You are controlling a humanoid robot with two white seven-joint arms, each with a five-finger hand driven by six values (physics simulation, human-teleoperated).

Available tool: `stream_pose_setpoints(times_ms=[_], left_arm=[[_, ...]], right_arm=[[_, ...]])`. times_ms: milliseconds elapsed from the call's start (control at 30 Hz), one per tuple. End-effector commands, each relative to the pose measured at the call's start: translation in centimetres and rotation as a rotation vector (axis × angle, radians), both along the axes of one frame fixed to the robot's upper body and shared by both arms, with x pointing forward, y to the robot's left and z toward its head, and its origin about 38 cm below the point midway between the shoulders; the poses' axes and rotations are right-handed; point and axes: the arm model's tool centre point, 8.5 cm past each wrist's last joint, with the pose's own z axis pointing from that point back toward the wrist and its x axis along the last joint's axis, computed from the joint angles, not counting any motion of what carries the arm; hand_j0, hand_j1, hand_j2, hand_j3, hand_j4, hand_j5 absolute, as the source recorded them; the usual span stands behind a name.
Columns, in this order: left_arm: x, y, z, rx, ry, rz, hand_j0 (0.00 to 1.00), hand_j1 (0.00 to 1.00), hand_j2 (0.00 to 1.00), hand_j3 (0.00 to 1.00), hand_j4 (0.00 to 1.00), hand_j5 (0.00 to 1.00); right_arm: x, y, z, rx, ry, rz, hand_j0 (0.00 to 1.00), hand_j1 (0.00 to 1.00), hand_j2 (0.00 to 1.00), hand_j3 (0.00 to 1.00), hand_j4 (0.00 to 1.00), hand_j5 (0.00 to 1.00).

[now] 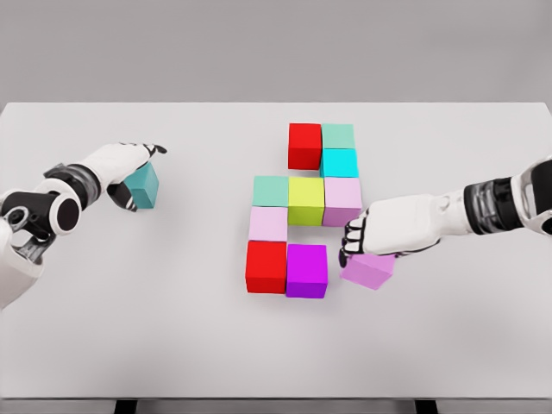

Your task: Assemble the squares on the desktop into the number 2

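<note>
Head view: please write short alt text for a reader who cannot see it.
Coloured cubes form an unfinished number 2 on a white table. The right hand grips a lilac cube beside its bottom row; the left hand holds a teal cube far left.

The render was bright and evenly lit, with soft light from above. The white table [172, 345] showed no glare. Cubes in the cluster [302, 211] at its middle cast only faint, short shadows. Edges looked slightly soft throughout, with no visible distortion near the table's corners.
</note>
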Motion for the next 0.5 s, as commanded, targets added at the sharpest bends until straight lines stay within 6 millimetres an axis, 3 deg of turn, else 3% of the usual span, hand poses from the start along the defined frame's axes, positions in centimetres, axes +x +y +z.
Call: stream_pose_setpoints(times_ms=[0,233,333,367,467], left_arm=[[0.01,0.01,-0.03,0.003,-0.001,0.0,0.95,0.95,0.95,0.95,0.95,0.95],[-0.01,0.11,-0.05,0.003,0.0,0.002,0.96,0.96,0.96,0.96,0.96,0.96],[-0.03,0.13,-0.08,0.001,0.001,0.002,0.97,0.97,0.97,0.97,0.97,0.97],[-0.02,0.17,-0.11,0.002,0.002,0.004,0.97,0.97,0.97,0.97,0.97,0.97],[0.0,0.28,-0.06,0.002,0.001,0.007,0.98,0.98,0.98,0.98,0.98,0.98]], right_arm=[[-0.01,0.37,-0.01,0.009,0.004,0.005,0.48,0.48,0.48,0.48,0.48,0.48],[-0.12,0.06,-0.25,0.004,0.011,0.0,0.52,0.52,0.52,0.52,0.52,0.52],[-0.08,-0.24,-0.12,0.0,0.007,-0.007,0.73,0.73,0.73,0.73,0.73,0.73],[-0.09,-0.31,-0.12,0.0,0.007,-0.009,0.98,0.98,0.98,0.98,0.98,0.98],[0.1,-0.55,0.35,0.0,-0.005,-0.016,1.0,1.0,1.0,1.0,1.0,1.0]])
